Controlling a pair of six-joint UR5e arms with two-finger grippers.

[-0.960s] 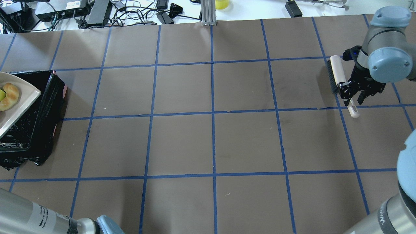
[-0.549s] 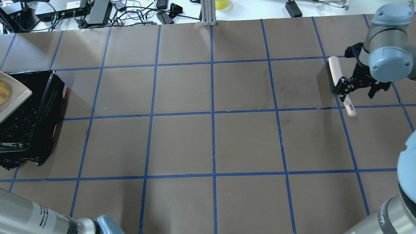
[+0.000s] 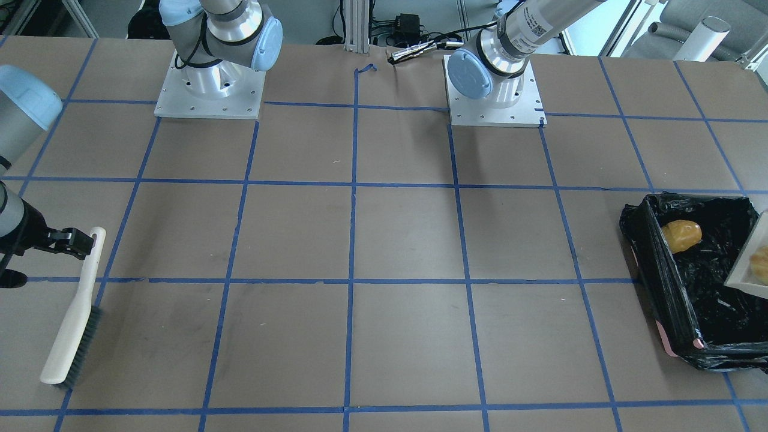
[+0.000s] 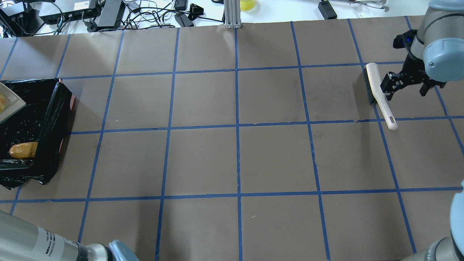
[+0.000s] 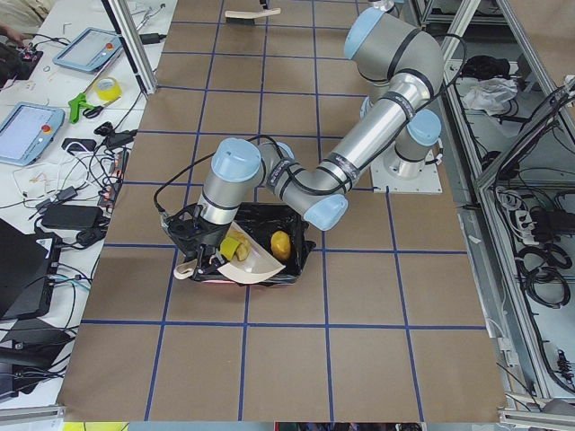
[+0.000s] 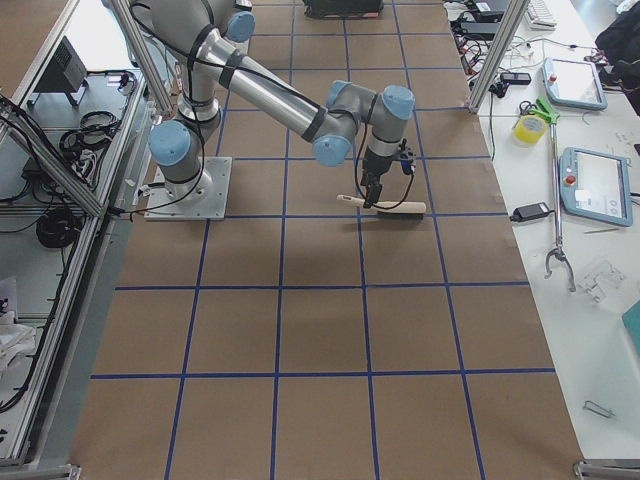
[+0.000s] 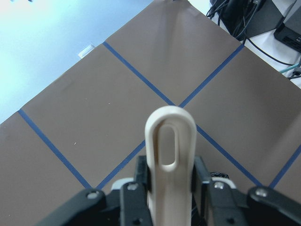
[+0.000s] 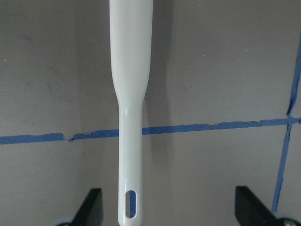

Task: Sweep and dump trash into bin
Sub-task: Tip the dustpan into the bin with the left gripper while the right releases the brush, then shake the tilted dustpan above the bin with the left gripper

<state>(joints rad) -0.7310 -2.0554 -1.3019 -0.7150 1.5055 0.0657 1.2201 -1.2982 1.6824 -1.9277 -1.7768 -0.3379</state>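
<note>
The bin (image 4: 54, 119), lined with black plastic, stands at the table's left end. The orange-yellow lump (image 4: 22, 149) lies inside it and also shows in the front view (image 3: 681, 235). My left gripper (image 7: 170, 188) is shut on the handle of the beige dustpan (image 5: 247, 265) and holds it tilted over the bin (image 5: 296, 260). The yellow-green wedge (image 5: 232, 249) and the tan crescent (image 3: 761, 258) are still on the pan. My right gripper (image 4: 406, 87) is open and empty, above the handle of the brush (image 4: 377, 94).
The beige brush (image 3: 75, 312) lies flat on the brown paper at the far right, handle toward the robot. Cables and boxes (image 4: 90, 14) line the table's back edge. An aluminium post (image 4: 231, 14) stands at the back centre.
The dustpan has slid left and tilted, and the orange-yellow lump now lies in the bin. My right gripper has risen off the brush handle and moved back and right; the brush stays put.
</note>
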